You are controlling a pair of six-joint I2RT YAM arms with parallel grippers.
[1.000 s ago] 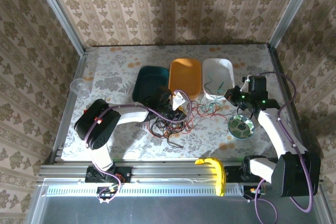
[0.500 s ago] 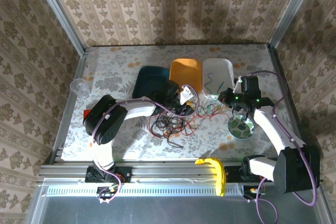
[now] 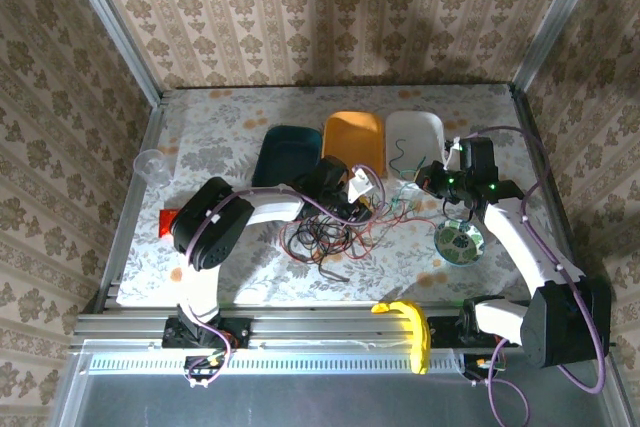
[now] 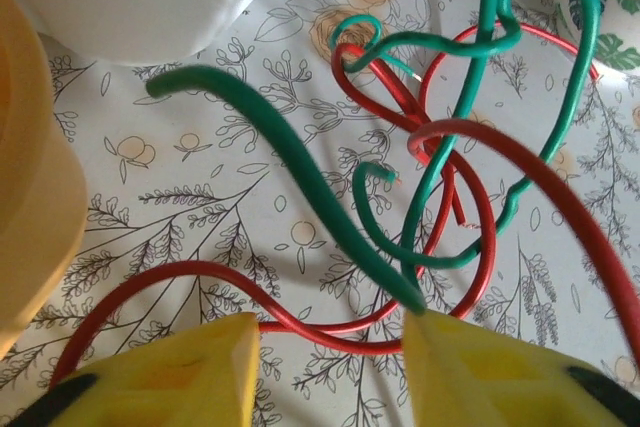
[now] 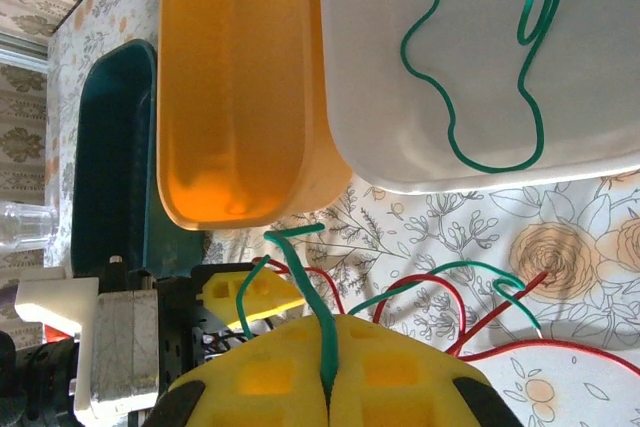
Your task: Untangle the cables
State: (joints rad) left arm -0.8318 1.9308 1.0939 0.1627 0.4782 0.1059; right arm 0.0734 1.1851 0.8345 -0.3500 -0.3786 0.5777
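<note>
The cables lie tangled on the table in front of the trays: a black bundle (image 3: 315, 237) on the left and red and green loops (image 3: 395, 209) on the right. My left gripper (image 3: 368, 187) hangs low over the red and green loops, open. In the left wrist view a red cable (image 4: 330, 332) runs across the gap between its yellow fingers (image 4: 170, 377), and a thick green cable (image 4: 300, 182) ends at the right fingertip. My right gripper (image 5: 329, 332) is shut on a green cable (image 5: 305, 277) that rises from between its jaws. Another green cable (image 5: 450, 127) lies in the white tray (image 5: 600, 67).
A teal tray (image 3: 285, 152), an orange tray (image 3: 353, 142) and the white tray (image 3: 425, 127) stand side by side behind the tangle. A clear cup (image 3: 150, 164) stands at the far left. A round plate (image 3: 458, 242) lies by the right arm, and a yellow object (image 3: 405, 327) sits at the front edge.
My left gripper has reached farther right, from the black bundle to the red and green loops. My right gripper has shifted slightly left and back with the green cable.
</note>
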